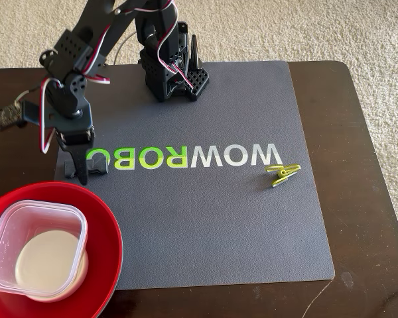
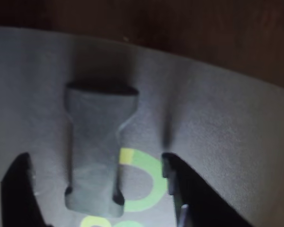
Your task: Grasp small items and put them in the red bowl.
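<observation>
The black oblong clip [image 2: 97,142] lies flat on the grey mat over a green letter, seen in the wrist view. My gripper [image 2: 94,161] is open, with one finger on each side of the clip and gaps on both sides. In the fixed view the gripper [image 1: 85,169] points down at the mat's left edge and hides the middle of the clip. The large red bowl [image 1: 106,232] sits at the front left. It holds the clear square tub [image 1: 6,232], and the small white bowl [image 1: 46,262] sits under the tub. The yellow-green clothespin [image 1: 282,173] lies on the mat at the right.
The grey mat [image 1: 212,225] with lettering covers a dark wooden table [image 1: 365,199]. The arm's base [image 1: 169,76] stands at the mat's far edge. Beige carpet [image 1: 358,30] lies beyond the table.
</observation>
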Action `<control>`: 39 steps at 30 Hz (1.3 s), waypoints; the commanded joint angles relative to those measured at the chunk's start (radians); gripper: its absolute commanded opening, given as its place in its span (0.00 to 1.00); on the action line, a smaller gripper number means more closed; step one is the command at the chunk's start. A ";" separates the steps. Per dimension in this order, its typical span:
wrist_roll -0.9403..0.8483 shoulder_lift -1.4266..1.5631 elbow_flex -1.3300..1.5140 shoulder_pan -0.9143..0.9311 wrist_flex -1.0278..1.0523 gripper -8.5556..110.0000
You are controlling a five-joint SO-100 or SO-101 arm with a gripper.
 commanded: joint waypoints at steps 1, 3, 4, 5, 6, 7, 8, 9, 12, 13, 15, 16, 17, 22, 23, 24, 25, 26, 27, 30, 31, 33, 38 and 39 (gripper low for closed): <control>0.008 0.000 -0.008 -0.025 0.029 0.26; 0.005 0.002 -0.006 -0.025 0.057 0.20; 0.003 0.003 -0.003 -0.020 0.058 0.17; 0.003 0.003 -0.003 -0.015 0.058 0.15; 0.003 0.003 -0.003 -0.012 0.058 0.14; 0.003 0.005 -0.003 -0.011 0.058 0.13; 0.003 0.012 -0.003 -0.008 0.058 0.10; 0.003 0.023 -0.003 -0.008 0.058 0.08; 0.005 0.072 -0.003 -0.015 0.058 0.07; 0.005 0.098 -0.003 -0.023 0.060 0.07; 0.005 0.172 -0.012 -0.048 0.104 0.07; 0.005 0.227 -0.025 -0.067 0.155 0.07; 0.003 0.304 -0.029 -0.097 0.202 0.07; -0.064 0.739 -0.048 -0.330 0.370 0.07; -0.087 0.807 -0.067 -0.382 0.371 0.07; -0.110 0.836 -0.104 -0.428 0.371 0.07; -0.133 0.821 -0.153 -0.457 0.377 0.07; -0.152 0.769 -0.209 -0.468 0.379 0.07; -0.169 0.689 -0.272 -0.460 0.374 0.07; -0.229 0.327 -0.581 -0.370 0.370 0.07; -0.247 0.195 -0.713 -0.334 0.370 0.07; -0.282 -0.084 -1.026 -0.275 0.397 0.07; -0.268 -0.724 -2.049 -0.287 0.841 0.07; -0.276 -0.673 -1.994 -0.302 0.838 0.07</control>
